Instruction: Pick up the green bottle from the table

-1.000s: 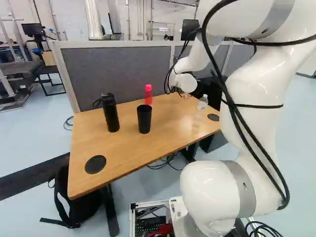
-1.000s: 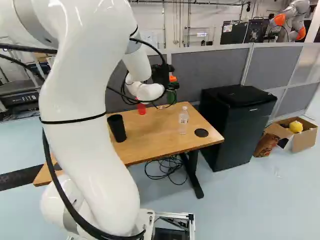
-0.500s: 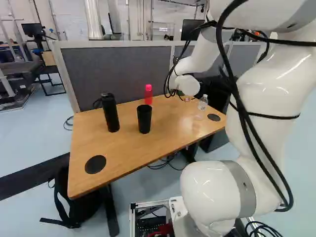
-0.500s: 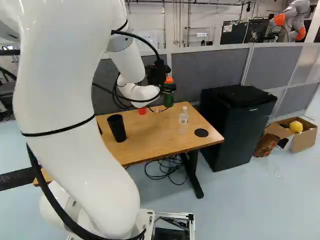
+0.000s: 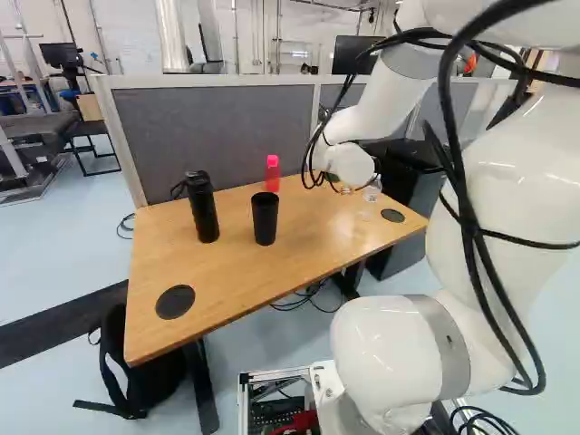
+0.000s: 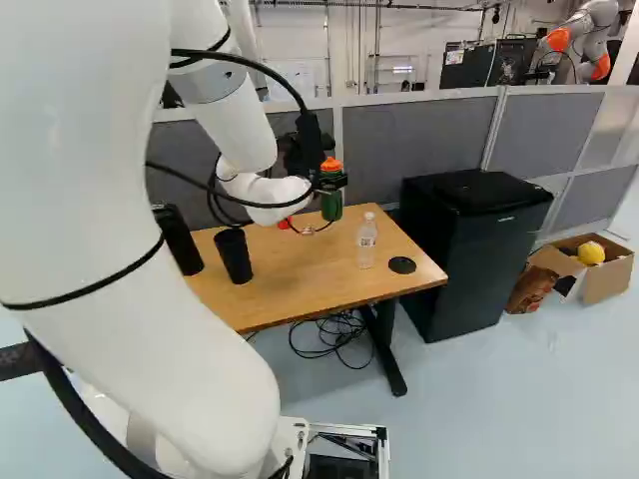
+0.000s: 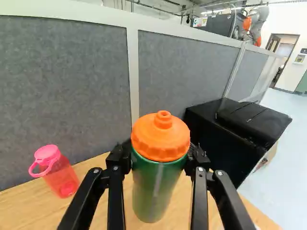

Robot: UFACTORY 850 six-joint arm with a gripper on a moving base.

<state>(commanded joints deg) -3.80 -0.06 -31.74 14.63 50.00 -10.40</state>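
Now the gripper (image 7: 159,157) pinches the green bottle (image 7: 154,191) from left and right, just under its orange top (image 7: 160,136). The bottle points up between the fingers (image 7: 116,196), over the far part of the table (image 6: 290,269), so going straight up looks best next.

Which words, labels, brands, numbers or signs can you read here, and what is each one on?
No text is readable.
Clear plastic bottle: label, too small.
Black fridge-like cabinet: pale mark, too small.
Dark box beyond the grey partition: pale sheet, too small.
Green bottle with orange lid: no legible print.
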